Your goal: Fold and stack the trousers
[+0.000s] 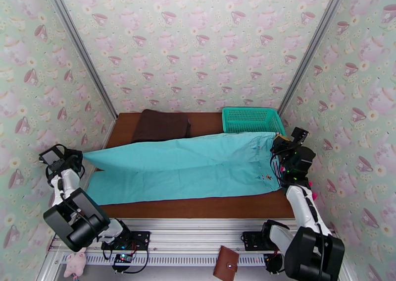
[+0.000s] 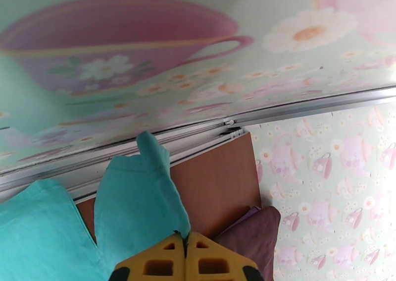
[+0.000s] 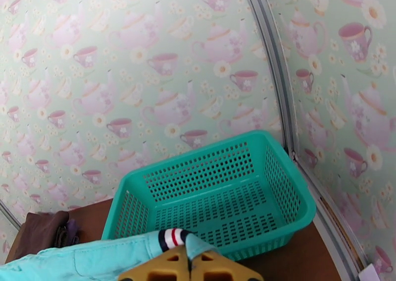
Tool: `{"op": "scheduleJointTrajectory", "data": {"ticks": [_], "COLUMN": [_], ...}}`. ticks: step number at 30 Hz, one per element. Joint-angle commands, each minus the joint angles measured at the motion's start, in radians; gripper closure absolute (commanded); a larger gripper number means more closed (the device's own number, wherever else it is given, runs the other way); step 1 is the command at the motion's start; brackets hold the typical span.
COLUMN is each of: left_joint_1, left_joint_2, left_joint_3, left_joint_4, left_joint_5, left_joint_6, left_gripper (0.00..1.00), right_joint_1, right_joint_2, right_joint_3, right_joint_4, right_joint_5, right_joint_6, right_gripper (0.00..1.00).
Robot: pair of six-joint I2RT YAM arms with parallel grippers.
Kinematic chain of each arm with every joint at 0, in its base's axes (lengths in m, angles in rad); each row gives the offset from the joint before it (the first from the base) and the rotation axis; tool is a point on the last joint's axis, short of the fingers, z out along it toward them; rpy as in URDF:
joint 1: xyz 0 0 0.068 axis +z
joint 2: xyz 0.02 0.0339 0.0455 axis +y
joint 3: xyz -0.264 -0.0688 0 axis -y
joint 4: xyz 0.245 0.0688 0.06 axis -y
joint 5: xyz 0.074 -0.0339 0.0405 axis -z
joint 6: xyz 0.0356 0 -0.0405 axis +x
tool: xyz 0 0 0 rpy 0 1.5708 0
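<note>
The trousers (image 1: 198, 168) lie stretched across the table (image 1: 198, 210) between the two arms, waist end at the right gripper (image 3: 188, 263) and leg ends at the left gripper (image 2: 187, 245). The left gripper's yellow fingers are pressed together on the hem of one leg, and the cloth runs away from the fingertips in a soft, creased tongue. The other leg lies just beside that gripper on the table. The right gripper's fingers are likewise closed, pinching a corner of the waistband, where a small striped tab pokes out just above the fingertips. A mesh basket (image 3: 208, 178) sits directly ahead of the right gripper, and a folded brown cloth (image 3: 39, 230) lies off to its left. The fabric looks thin, light and quite limp, so it will probably sag wherever it is not supported and follow a pull without holding any shape. It also seems likely to slide easily over the smooth wooden top. The hems and the waistband look like the best places to hold, since the doubled, stitched edges give the fingers something thicker to bite. A pinch in the middle of a leg would probably catch only one layer and bunch the cloth. Light tension between the two holds should help the fold land flat.
</note>
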Motion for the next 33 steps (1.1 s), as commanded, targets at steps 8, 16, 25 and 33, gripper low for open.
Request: {"op": "scheduleJointTrajectory", "data": {"ticks": [8, 16, 25, 33], "left_joint_1": [0.204, 0.352, 0.394, 0.274], "left_joint_2": [-0.075, -0.059, -0.197, -0.489], "left_joint_3": [-0.176, -0.250, -0.326, -0.297], "left_joint_4": [-0.179, -0.193, -0.140, -0.188], "left_joint_5": [-0.004, 0.205, 0.289, 0.098], "left_joint_6": [-0.048, -0.025, 0.005, 0.014], "left_gripper": [1.00, 1.00, 0.69, 0.59], "right_joint_1": [-0.009, -0.009, -0.009, -0.009], "right_joint_2": [-0.284, -0.429, -0.610, -0.580], "right_joint_3": [-0.117, -0.208, -0.243, -0.117], "right_joint_4": [-0.228, -0.336, -0.460, -0.474], "right_joint_5": [0.201, 0.351, 0.437, 0.291], "right_joint_6": [-0.039, 0.041, 0.114, 0.102], "right_gripper": [1.00, 1.00, 0.64, 0.40]}}
